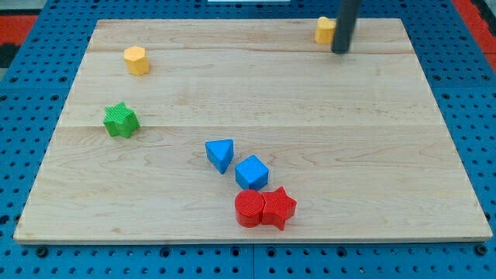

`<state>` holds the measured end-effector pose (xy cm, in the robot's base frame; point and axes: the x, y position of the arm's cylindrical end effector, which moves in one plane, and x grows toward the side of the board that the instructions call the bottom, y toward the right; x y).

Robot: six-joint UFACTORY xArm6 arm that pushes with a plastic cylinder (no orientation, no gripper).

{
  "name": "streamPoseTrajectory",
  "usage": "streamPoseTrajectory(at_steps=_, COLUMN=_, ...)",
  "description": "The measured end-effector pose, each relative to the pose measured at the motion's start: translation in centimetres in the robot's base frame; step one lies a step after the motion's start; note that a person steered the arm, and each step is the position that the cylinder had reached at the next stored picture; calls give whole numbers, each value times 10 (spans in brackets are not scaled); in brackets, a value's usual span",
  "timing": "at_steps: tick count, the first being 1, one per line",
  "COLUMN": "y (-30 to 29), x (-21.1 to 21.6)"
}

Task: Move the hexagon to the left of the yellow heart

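Note:
A yellow hexagon (136,60) lies near the board's upper left. A second yellow block (324,29) sits at the top edge, right of centre. The rod hides its right side, so I cannot make out its shape. My tip (339,51) rests on the board just to the right of and below this block, touching or almost touching it. The hexagon is far to the left of my tip.
A green star (121,120) lies at the left. A blue triangle (221,154) and a blue cube (251,172) sit below centre. A red cylinder (249,208) and a red star (278,207) touch each other below the blue blocks. The wooden board (387,155) lies on a blue pegboard.

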<state>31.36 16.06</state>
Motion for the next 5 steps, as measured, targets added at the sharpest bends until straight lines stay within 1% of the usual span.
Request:
streamPoseTrajectory(at_steps=1, y=-99, x=46)
streamPoseTrajectory(at_steps=2, y=-233, x=61)
streamPoseTrajectory(at_steps=3, y=-341, x=61)
streamPoseTrajectory(at_steps=4, y=-386, x=28)
streamPoseTrajectory(at_steps=5, y=-352, x=-18)
